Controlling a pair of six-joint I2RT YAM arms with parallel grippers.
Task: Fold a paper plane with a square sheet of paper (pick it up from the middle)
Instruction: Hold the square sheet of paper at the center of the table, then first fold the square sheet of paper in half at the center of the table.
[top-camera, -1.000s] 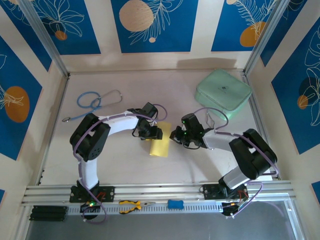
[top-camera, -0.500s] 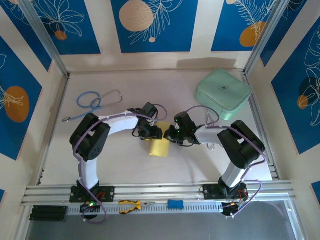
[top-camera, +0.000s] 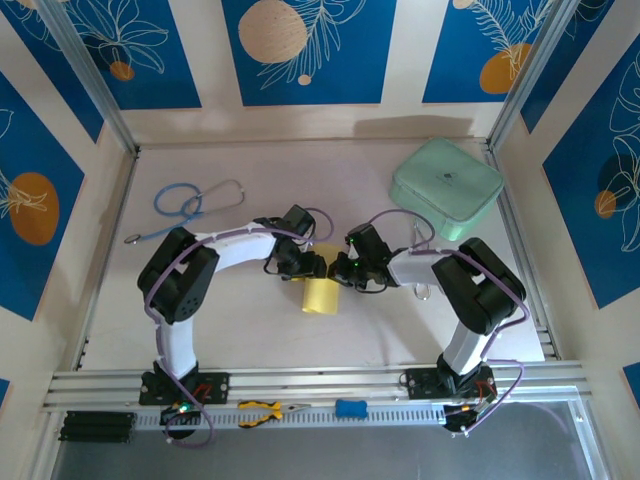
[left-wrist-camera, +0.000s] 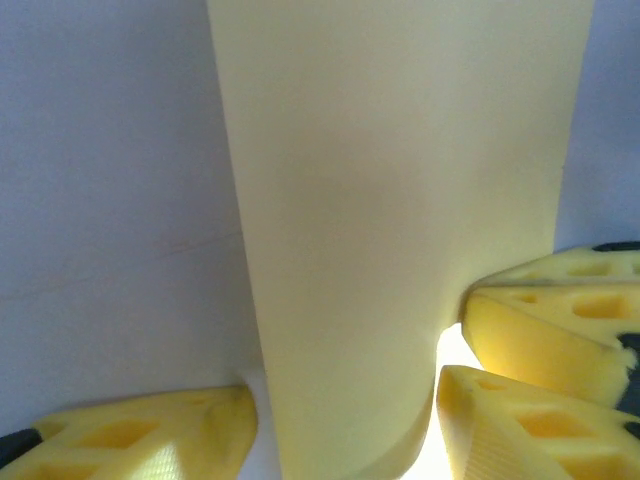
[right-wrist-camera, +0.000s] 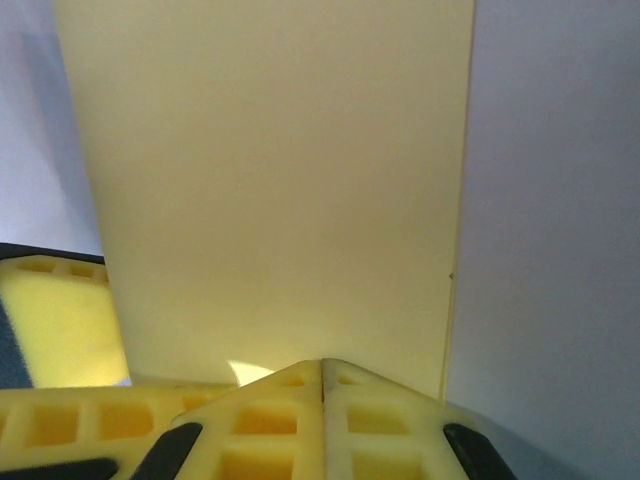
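Item: pale-yellow square sheet of paper (top-camera: 320, 294), folded over, laid on the counter (top-camera: 250, 330) near-left of the mint-green rounded case (top-camera: 446, 187). Left tool (top-camera: 310, 266): spread astride it. Right tool (top-camera: 340, 272): brought in from the case's side, pads clenched at the sheet's edge. Creasing was judged under way.

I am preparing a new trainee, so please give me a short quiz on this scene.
1. True or false: the right gripper has its fingertips spread wide apart.
2. Which thing lies at the far right of the table? A) case B) pliers C) stethoscope
3. What colour is the paper?
Key: 1 false, they are together; 2 A; 3 pale yellow.
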